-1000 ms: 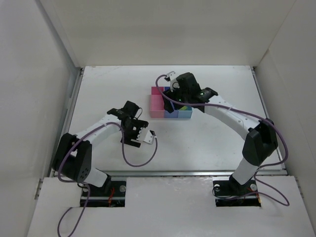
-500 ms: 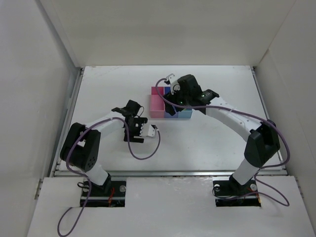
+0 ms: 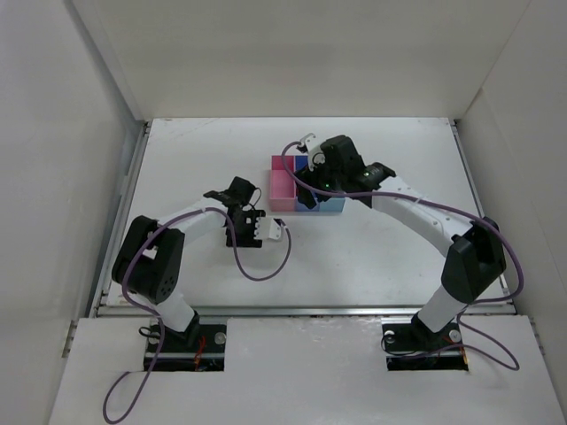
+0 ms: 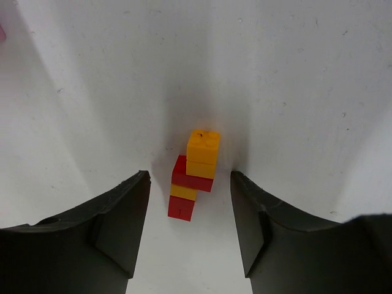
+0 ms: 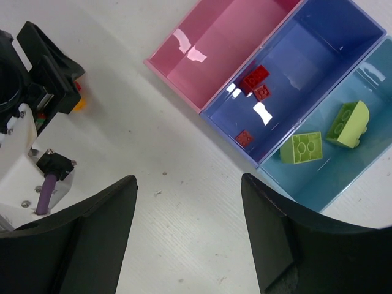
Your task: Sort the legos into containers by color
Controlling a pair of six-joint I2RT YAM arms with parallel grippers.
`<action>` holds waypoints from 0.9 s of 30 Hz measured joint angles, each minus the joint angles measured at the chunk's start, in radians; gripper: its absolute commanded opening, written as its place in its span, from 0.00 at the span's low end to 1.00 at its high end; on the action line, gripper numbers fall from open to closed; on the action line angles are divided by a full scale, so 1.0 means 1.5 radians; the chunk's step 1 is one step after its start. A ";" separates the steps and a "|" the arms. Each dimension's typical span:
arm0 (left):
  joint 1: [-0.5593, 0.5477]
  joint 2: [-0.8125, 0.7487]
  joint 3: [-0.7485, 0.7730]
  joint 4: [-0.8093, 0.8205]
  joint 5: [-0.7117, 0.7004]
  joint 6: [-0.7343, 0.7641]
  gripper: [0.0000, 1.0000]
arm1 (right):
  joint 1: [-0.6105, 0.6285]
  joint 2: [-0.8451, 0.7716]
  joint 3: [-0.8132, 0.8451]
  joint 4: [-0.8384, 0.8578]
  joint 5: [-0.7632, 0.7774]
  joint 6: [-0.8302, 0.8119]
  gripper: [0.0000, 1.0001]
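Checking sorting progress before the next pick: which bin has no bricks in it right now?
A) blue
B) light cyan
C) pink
C: the pink bin shows only bare floor, while the blue bin holds red bricks and the cyan bin holds yellow-green bricks.

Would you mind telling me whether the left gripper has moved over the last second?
Yes. In the top view, the left gripper has shifted upward in the picture and slightly right, nearer the stationary tray.
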 measured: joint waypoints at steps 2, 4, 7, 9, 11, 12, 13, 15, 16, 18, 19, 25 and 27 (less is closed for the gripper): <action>-0.002 0.000 0.000 0.002 0.002 -0.002 0.49 | 0.000 0.000 -0.004 0.005 0.000 0.002 0.74; -0.003 0.000 0.000 0.003 0.003 -0.003 0.41 | 0.000 0.000 -0.008 0.007 0.002 0.006 0.74; -0.005 0.005 0.001 0.006 -0.001 -0.007 0.31 | 0.000 -0.001 -0.008 0.008 0.006 0.009 0.74; -0.005 0.009 0.003 0.010 -0.001 -0.010 0.28 | 0.000 -0.003 -0.009 0.009 0.008 0.012 0.74; -0.004 0.014 0.008 0.010 0.000 -0.012 0.26 | 0.000 -0.005 -0.009 0.009 0.011 0.013 0.74; -0.004 0.018 0.012 0.010 0.001 -0.014 0.21 | 0.000 -0.006 -0.009 0.009 0.012 0.014 0.74; -0.004 0.020 0.015 0.011 0.001 -0.016 0.19 | 0.000 -0.006 -0.009 0.009 0.013 0.014 0.74; -0.004 0.024 0.019 0.013 0.001 -0.018 0.17 | 0.000 -0.007 -0.009 0.009 0.014 0.015 0.74; -0.004 0.025 0.021 0.012 0.002 -0.020 0.17 | 0.000 -0.007 -0.009 0.009 0.014 0.015 0.74; -0.004 0.026 0.024 0.012 0.002 -0.023 0.15 | 0.000 -0.008 -0.009 0.009 0.014 0.015 0.74; -0.004 0.027 0.025 0.010 0.003 -0.026 0.13 | 0.000 -0.007 -0.009 0.009 0.015 0.015 0.74; 0.002 0.031 0.050 -0.022 0.023 -0.052 0.09 | 0.000 -0.008 -0.009 0.009 0.015 0.017 0.74; 0.008 0.031 0.075 -0.041 0.039 -0.065 0.09 | 0.000 -0.010 -0.009 0.009 0.014 0.022 0.74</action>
